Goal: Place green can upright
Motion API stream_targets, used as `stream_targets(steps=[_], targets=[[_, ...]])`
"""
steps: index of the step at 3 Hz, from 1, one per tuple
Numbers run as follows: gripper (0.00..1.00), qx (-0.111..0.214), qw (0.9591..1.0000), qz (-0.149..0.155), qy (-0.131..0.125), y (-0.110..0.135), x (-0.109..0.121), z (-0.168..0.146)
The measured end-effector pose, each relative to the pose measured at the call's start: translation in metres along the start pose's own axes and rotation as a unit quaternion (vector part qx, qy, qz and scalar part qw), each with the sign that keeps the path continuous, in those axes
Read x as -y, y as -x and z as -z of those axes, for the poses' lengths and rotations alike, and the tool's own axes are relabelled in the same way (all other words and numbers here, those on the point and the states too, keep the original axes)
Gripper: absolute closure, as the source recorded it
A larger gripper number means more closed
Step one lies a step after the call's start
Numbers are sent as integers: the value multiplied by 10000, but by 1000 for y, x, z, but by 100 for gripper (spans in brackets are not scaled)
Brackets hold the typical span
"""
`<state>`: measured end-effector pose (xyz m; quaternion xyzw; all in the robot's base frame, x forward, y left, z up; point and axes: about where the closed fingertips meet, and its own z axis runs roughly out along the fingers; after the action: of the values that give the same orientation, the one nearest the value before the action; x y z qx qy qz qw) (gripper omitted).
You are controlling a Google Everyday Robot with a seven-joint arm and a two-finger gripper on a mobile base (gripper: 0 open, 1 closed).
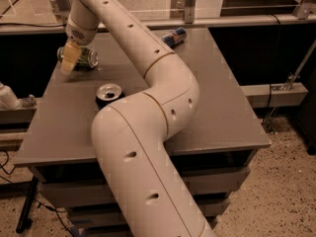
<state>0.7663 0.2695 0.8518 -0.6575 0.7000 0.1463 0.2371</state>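
The green can [85, 58] lies on its side at the far left of the grey table [217, 107], its silver end facing right. My gripper [71, 60] is down at the can's left end, right against it, with a yellowish pad in front of the can. The arm reaches from the foreground across the table to it. How the gripper stands on the can is hidden.
A dark blue soda can [108, 94] stands upright with its open top showing, near the table's middle left, just behind the arm's elbow. A slim blue-and-silver can with red [174, 36] lies on its side at the back. A metal rail runs behind the table.
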Motion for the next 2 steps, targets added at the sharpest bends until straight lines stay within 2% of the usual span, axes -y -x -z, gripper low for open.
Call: stream_targets(steps=[2], targets=[[65,-56,9999,-76,64,-3,0,-5]])
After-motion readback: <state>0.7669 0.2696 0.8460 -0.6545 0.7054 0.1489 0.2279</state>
